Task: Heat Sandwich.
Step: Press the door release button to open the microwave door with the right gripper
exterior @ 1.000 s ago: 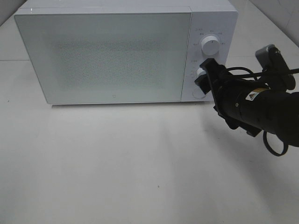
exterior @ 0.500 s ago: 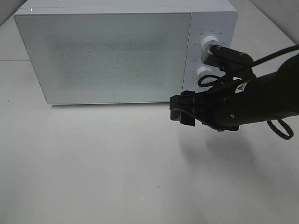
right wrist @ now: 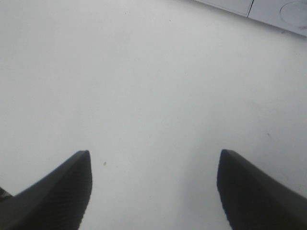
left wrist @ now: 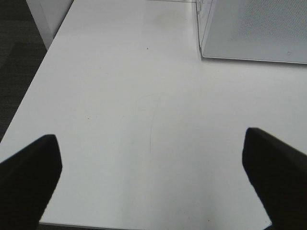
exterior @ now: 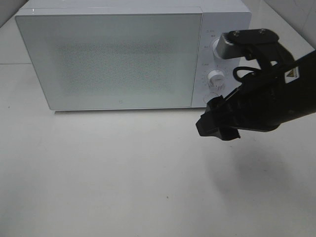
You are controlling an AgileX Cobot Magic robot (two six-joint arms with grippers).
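The white microwave (exterior: 113,59) stands at the back of the table with its door shut. The sandwich and its pink plate are out of view. My right gripper (exterior: 216,123) hangs open and empty over the table just in front of the control panel, below the lower knob (exterior: 216,77). In the right wrist view the gripper (right wrist: 153,158) has its fingers wide apart over bare table, with the microwave's bottom edge (right wrist: 268,7) beyond. My left gripper (left wrist: 151,136) is open and empty over the table's left part; the microwave's corner (left wrist: 254,28) lies ahead.
The right arm hides part of the upper knob (exterior: 216,47). The white table (exterior: 123,177) spreads in front of the microwave. Its left edge (left wrist: 29,96) drops to a dark floor.
My right gripper has come off the lower knob area of the control panel and dropped toward the table in front, swinging left and then back right. The door stayed shut.
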